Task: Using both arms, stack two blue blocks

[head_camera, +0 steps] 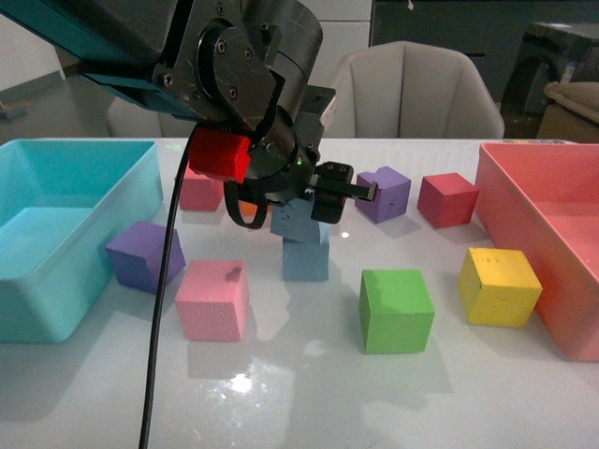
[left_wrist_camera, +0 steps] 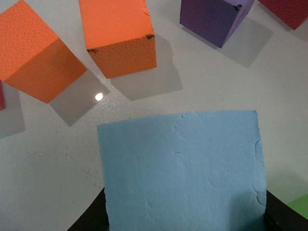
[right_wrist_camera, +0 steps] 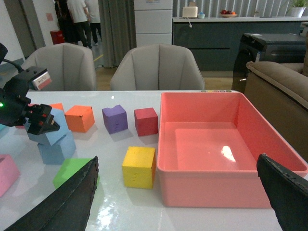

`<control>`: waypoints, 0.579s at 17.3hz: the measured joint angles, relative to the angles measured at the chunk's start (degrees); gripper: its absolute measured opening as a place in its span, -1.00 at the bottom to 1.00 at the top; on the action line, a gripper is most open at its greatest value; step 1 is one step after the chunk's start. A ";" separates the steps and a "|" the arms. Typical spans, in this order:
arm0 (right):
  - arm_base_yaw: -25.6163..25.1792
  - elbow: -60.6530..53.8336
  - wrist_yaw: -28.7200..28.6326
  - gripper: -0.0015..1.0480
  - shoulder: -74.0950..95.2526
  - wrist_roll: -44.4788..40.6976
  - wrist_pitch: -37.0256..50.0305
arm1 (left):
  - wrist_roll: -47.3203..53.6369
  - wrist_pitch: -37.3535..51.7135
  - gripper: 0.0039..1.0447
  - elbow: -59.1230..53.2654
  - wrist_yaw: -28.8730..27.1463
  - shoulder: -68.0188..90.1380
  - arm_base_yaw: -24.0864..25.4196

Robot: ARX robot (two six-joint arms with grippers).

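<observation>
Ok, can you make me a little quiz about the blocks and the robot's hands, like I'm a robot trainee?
1. True or false: the left gripper grips the upper blue block, which sits above the lower blue block.
2. Which colour of block lies nearest the pink bin? A green, B yellow, C purple.
3. Fill in: the right gripper is ____ and holds nothing.
Key: 1 true; 2 B, the yellow block; 3 open.
</observation>
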 joint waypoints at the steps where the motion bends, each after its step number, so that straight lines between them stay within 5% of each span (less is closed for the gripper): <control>1: 0.00 0.00 -0.02 0.87 0.00 0.00 0.00 | -0.55 0.09 -0.05 0.02 0.04 0.20 0.07; 10: 0.00 0.00 0.00 0.87 0.00 0.00 0.00 | -3.72 -1.46 -0.06 3.80 -0.79 2.89 0.33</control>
